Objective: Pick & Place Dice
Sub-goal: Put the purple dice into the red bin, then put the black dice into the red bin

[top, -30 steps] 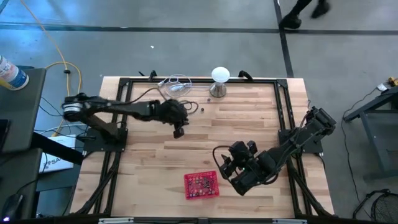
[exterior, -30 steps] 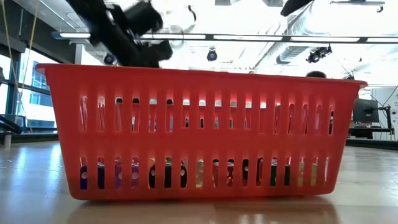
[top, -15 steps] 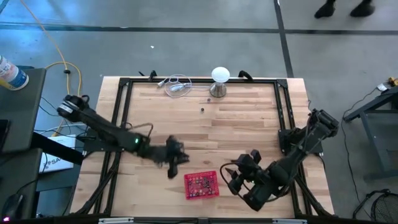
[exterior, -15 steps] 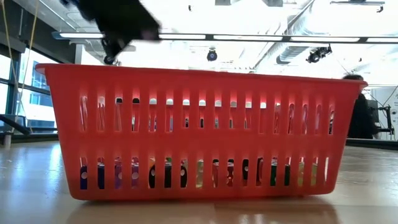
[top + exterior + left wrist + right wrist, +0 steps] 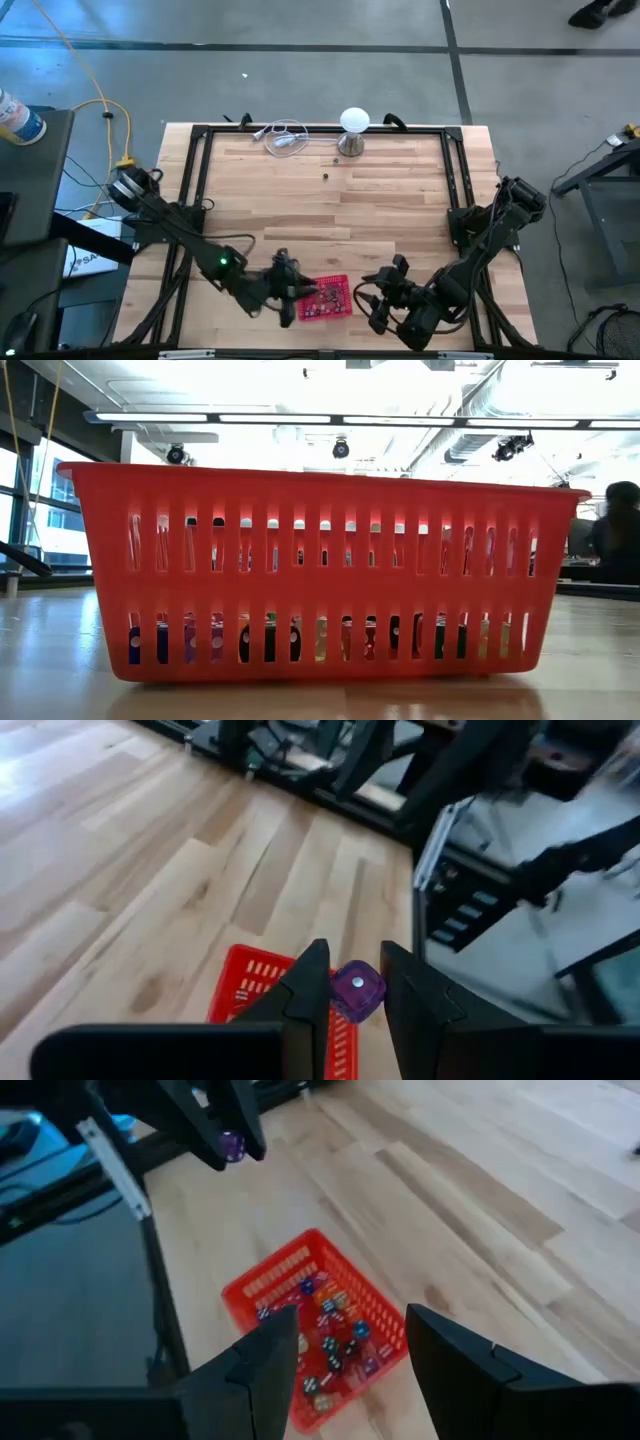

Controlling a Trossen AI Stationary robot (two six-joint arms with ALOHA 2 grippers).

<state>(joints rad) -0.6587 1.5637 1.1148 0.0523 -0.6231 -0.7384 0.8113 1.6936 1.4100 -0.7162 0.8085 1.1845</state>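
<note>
A red mesh basket (image 5: 325, 298) stands near the table's near edge, and several mixed-colour dice (image 5: 330, 1335) lie on its floor. They also show through the basket's slots (image 5: 300, 640) in the low view. My left gripper (image 5: 293, 297) hangs at the basket's left rim, shut on a purple die (image 5: 357, 992). My right gripper (image 5: 350, 1350) stands open just right of the basket (image 5: 315, 1325), with nothing between its fingers. One small dark die (image 5: 325, 177) lies alone on the bare wood farther back. My left gripper pinches the purple die's two opposite faces (image 5: 345, 992) between its two fingertips (image 5: 312, 970). The fingers slant slightly downward, coming from the table's left. The die (image 5: 232, 1146) is lifted clear, above the table beside the basket's left edge (image 5: 250, 982).
A white ball-topped metal stand (image 5: 354, 130) and a coil of cable (image 5: 285, 136) sit at the table's far edge. A black frame (image 5: 200, 160) runs round the tabletop. A person (image 5: 620, 520) shows in the room behind.
My left gripper has swung from the far middle of the table toward the near edge, arriving at the basket's left side and rolling its wrist, still shut on the die. It has left the low view. My right gripper has drifted toward the near edge.
</note>
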